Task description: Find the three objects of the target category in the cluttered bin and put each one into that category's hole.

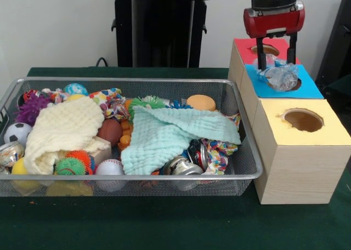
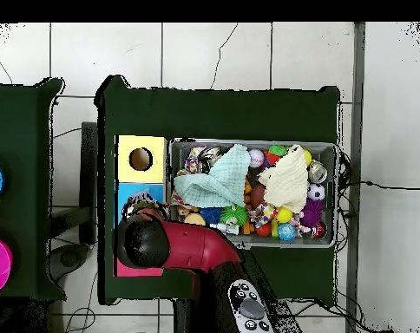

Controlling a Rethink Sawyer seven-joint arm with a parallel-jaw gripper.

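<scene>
The wire mesh bin (image 1: pixel 126 80) holds a heap of toys, balls and crushed cans partly covered by a cream cloth (image 1: pixel 63 126) and a mint cloth (image 1: pixel 175 132). It also shows in the overhead view (image 2: pixel 336 195). To its right stand three boxes with holes: red (image 1: pixel 244 46), blue (image 1: pixel 310 88) and yellow (image 1: pixel 329 132). My gripper (image 1: pixel 277 66) hangs over the blue box, shut on a crumpled clear plastic bottle (image 1: pixel 281 77) that touches the box top at its hole. In the overhead view my arm (image 2: pixel 153 243) hides the gripper.
A black pedestal (image 1: pixel 162 28) stands behind the table. In the bin lie a baseball (image 1: pixel 109 168), a soccer ball (image 1: pixel 16 132), spiky balls (image 1: pixel 71 165), crushed cans (image 1: pixel 184 168) and an orange lid (image 1: pixel 201 102). The yellow box's hole (image 1: pixel 303 120) is open.
</scene>
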